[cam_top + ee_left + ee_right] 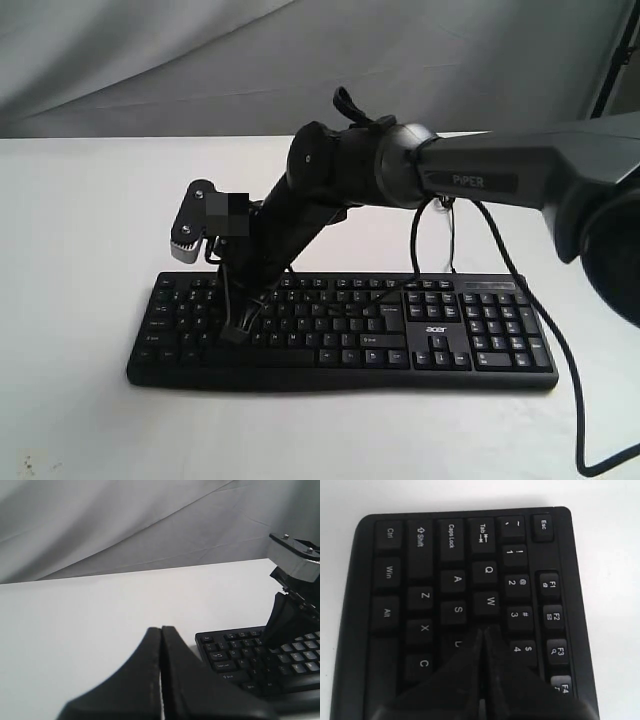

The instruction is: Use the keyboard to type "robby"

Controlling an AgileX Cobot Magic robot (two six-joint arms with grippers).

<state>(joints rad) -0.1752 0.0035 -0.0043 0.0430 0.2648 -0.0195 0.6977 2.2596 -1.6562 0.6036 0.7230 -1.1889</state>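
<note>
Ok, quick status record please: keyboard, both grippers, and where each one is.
keyboard: flat on the white table
right gripper: shut, tip beside the W key, covering the spot where E would be
key contact: cannot tell
left gripper: shut, over bare table off the keyboard's Caps Lock end

White tabletop (80, 420), wrinkled grey fabric backdrop (150, 60), soft even light

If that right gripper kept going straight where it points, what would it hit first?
Most likely the keyboard: the shut right gripper aims down at the letter keys, its tip just beyond the W key, hiding the next one. Whether it already touches is unclear.
</note>
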